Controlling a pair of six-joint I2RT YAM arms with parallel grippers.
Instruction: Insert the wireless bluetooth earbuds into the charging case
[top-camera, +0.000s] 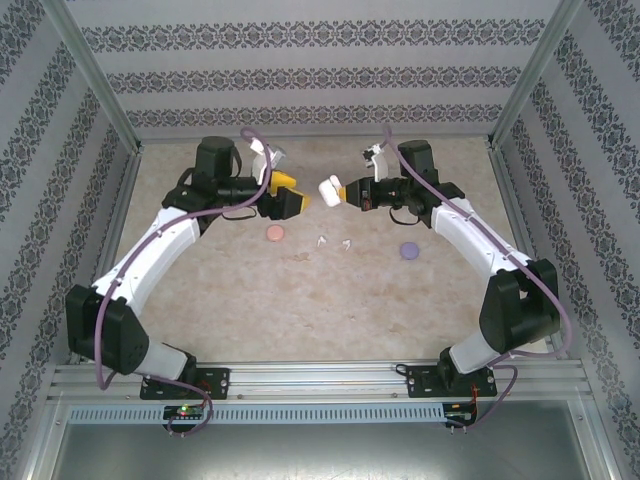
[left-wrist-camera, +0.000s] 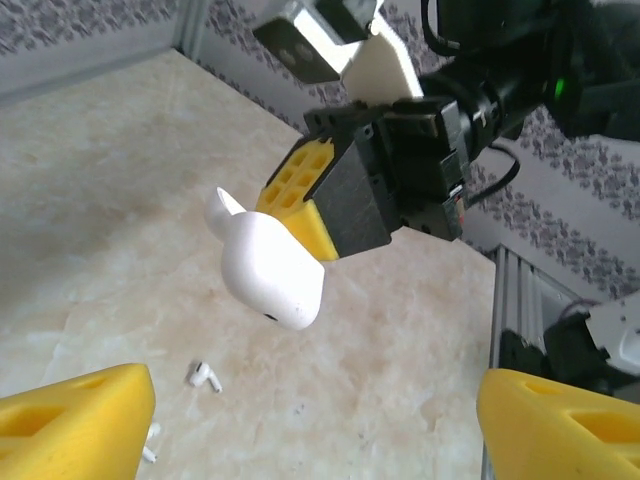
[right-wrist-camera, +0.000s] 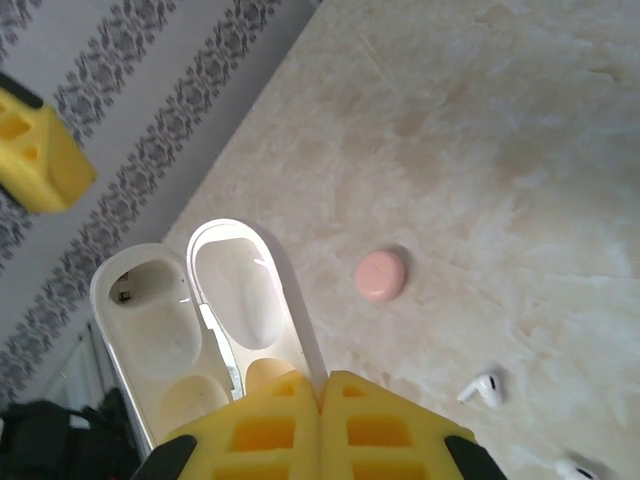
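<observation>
Right gripper (right-wrist-camera: 322, 405) clamped on the white charging case (right-wrist-camera: 200, 300): glossy oval clamshell, lid hinged open, held off the table. Left gripper (left-wrist-camera: 315, 425) faces the case, yellow waffle-cut pads spread wide. White earbuds (right-wrist-camera: 483, 389), stemmed, lie on the table (top-camera: 300, 300) nearside of the case; round pink case (right-wrist-camera: 381, 276) to its left, purple case (top-camera: 408, 250) to its right. Beige marbled top, striped damask walls (top-camera: 320, 80).

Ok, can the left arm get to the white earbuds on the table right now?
Probably yes. The left end effector is open and empty, and the white earbuds lie loose on bare table close by, nothing over them. The pink case sits apart from them.
</observation>
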